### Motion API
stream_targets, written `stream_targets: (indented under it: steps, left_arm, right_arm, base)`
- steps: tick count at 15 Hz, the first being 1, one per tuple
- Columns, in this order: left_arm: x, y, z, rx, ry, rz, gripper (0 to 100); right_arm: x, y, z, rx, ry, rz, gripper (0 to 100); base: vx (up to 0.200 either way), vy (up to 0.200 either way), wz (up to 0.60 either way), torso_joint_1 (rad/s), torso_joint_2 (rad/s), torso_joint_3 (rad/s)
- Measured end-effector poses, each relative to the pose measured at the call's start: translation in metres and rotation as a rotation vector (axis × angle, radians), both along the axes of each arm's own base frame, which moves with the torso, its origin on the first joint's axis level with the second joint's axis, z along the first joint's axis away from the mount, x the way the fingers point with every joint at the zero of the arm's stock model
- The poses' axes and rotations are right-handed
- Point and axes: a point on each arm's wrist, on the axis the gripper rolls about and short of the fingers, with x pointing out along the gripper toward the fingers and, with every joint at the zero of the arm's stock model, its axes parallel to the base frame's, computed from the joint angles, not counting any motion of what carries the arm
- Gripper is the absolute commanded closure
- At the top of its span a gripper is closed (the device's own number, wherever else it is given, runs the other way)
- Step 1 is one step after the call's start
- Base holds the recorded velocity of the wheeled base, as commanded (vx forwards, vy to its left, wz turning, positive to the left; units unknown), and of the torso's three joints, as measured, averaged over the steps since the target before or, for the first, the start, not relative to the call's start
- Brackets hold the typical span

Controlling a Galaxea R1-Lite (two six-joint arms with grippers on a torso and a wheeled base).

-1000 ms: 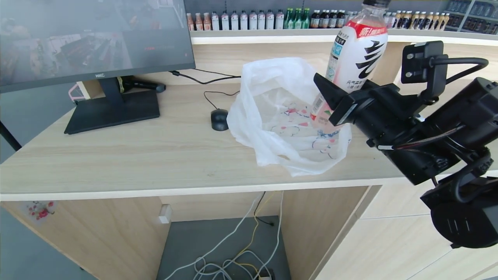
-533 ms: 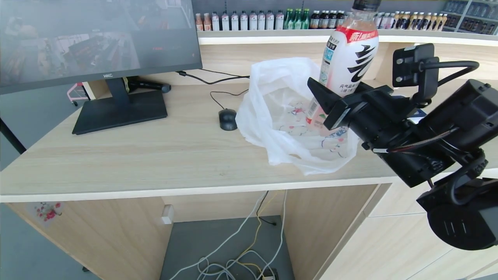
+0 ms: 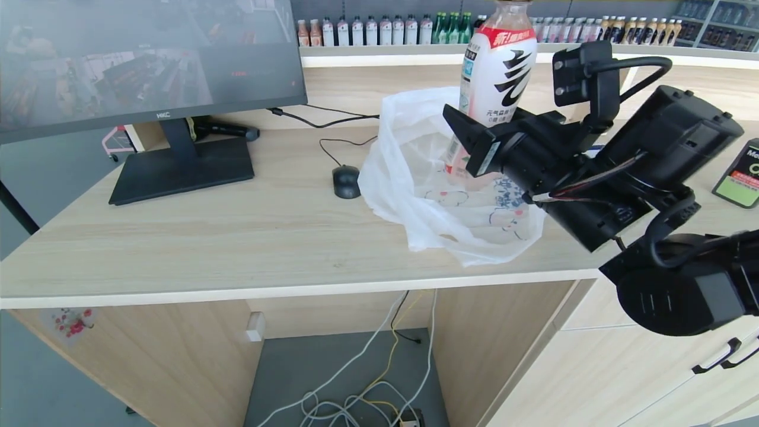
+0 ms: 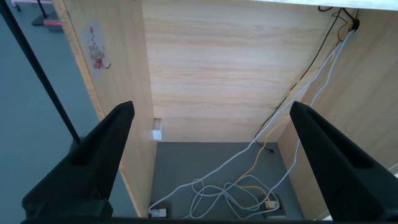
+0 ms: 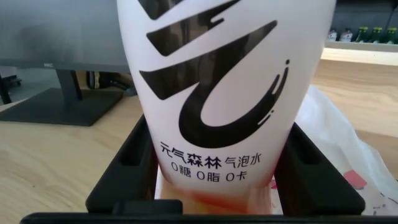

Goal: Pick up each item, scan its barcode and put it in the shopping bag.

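Note:
My right gripper is shut on a white drink bottle with a red band near its neck and black brush strokes on the label. The bottle stands upright in the air over the open mouth of the white plastic shopping bag on the wooden counter. In the right wrist view the bottle stands between the two black fingers. My left gripper is open, low under the counter, facing the floor cables.
A monitor on a black stand is at the counter's back left, with a black mouse beside the bag. A green and black device lies at the right edge. Bottles line the far shelf.
The right gripper has carried the bottle to the left, over the bag's opening. The head view shifted a little between the earliest frame and now.

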Motion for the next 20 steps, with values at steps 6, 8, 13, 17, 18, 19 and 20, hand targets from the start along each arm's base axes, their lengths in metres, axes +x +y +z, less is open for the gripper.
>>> stream_targets:
  steps: [6, 8, 13, 17, 18, 19, 20]
  left_arm:
    - [0.000, 0.000, 0.000, 0.000, 0.000, 0.000, 0]
    - [0.000, 0.000, 0.000, -0.001, 0.000, 0.000, 0]
    - [0.000, 0.000, 0.000, 0.000, 0.000, 0.000, 0]
    - [0.000, 0.000, 0.000, 0.000, 0.000, -0.001, 0]
    - [0.000, 0.000, 0.000, 0.000, 0.000, 0.000, 0]
    - [0.000, 0.000, 0.000, 0.000, 0.000, -0.001, 0]
    - [0.000, 0.000, 0.000, 0.000, 0.000, 0.000, 0]
  right_arm:
    - [0.011, 0.043, 0.019, -0.009, 0.012, 0.080, 100]
    - [0.019, 0.048, 0.021, -0.002, 0.009, 0.081, 100]
    - [0.040, 0.044, 0.017, -0.003, 0.040, 0.052, 100]
    - [0.058, 0.035, 0.015, 0.028, 0.048, 0.021, 100]
    - [0.061, 0.033, 0.014, 0.030, 0.047, 0.013, 100]
    - [0.064, 0.031, 0.015, 0.032, 0.044, 0.007, 100]
    - [0.067, 0.030, 0.014, 0.031, 0.044, 0.004, 100]
  base:
    - [0.000, 0.000, 0.00, 0.000, 0.00, 0.000]
    - [0.000, 0.000, 0.00, 0.000, 0.00, 0.000]
    - [0.000, 0.000, 0.00, 0.000, 0.00, 0.000]
    - [0.000, 0.000, 0.00, 0.000, 0.00, 0.000]
    - [0.000, 0.000, 0.00, 0.000, 0.00, 0.000]
    - [0.000, 0.000, 0.00, 0.000, 0.00, 0.000]
    - [0.000, 0.000, 0.00, 0.000, 0.00, 0.000]
